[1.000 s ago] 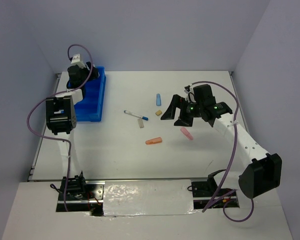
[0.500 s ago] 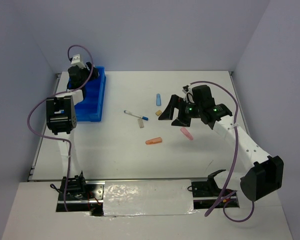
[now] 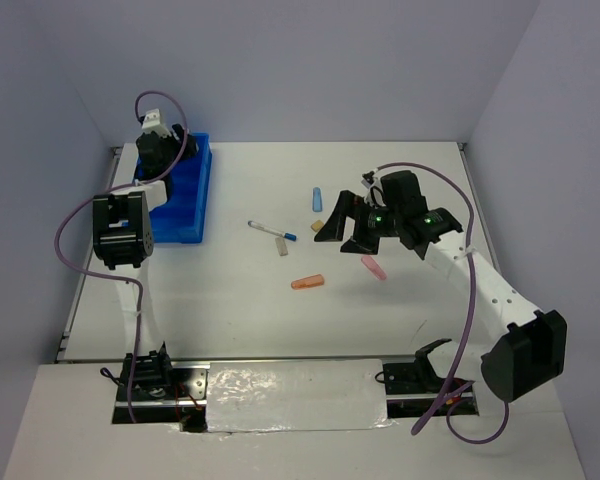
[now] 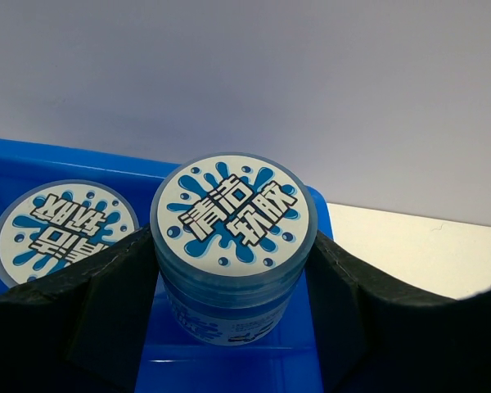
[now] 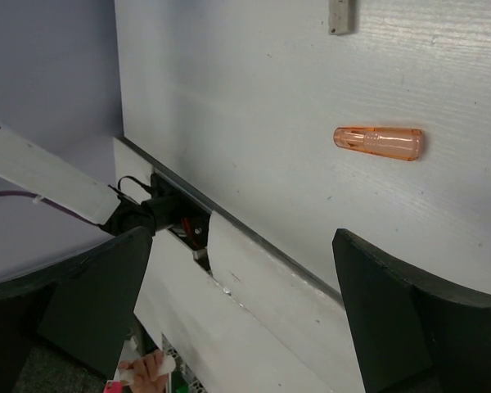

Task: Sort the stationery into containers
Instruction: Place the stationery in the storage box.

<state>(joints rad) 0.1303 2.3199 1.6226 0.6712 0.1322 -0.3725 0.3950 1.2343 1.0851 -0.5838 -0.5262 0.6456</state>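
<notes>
The blue tray [image 3: 187,207] lies at the far left. Over its far end, my left gripper [image 3: 161,152] is shut on a round blue-white tub [image 4: 233,221], a finger pressed against each side. A second tub [image 4: 61,229] stands beside it in the tray [image 4: 229,368]. My right gripper [image 3: 345,232] hangs open and empty above the table, left of the pink stick [image 3: 373,267]. Nearby lie the orange stick [image 3: 307,282], white pen [image 3: 272,231], light-blue stick [image 3: 318,200], beige eraser [image 3: 318,226] and grey eraser [image 3: 282,247]. The right wrist view shows the orange stick [image 5: 379,143] beyond the open gripper [image 5: 241,236].
Grey walls close in the white table on three sides. The arm bases and their cables sit along the near edge [image 3: 290,380]. A grey eraser [image 5: 340,16] shows at the top of the right wrist view.
My right gripper has drifted slightly to the left, still open. The left gripper and the tub in it have not moved.
</notes>
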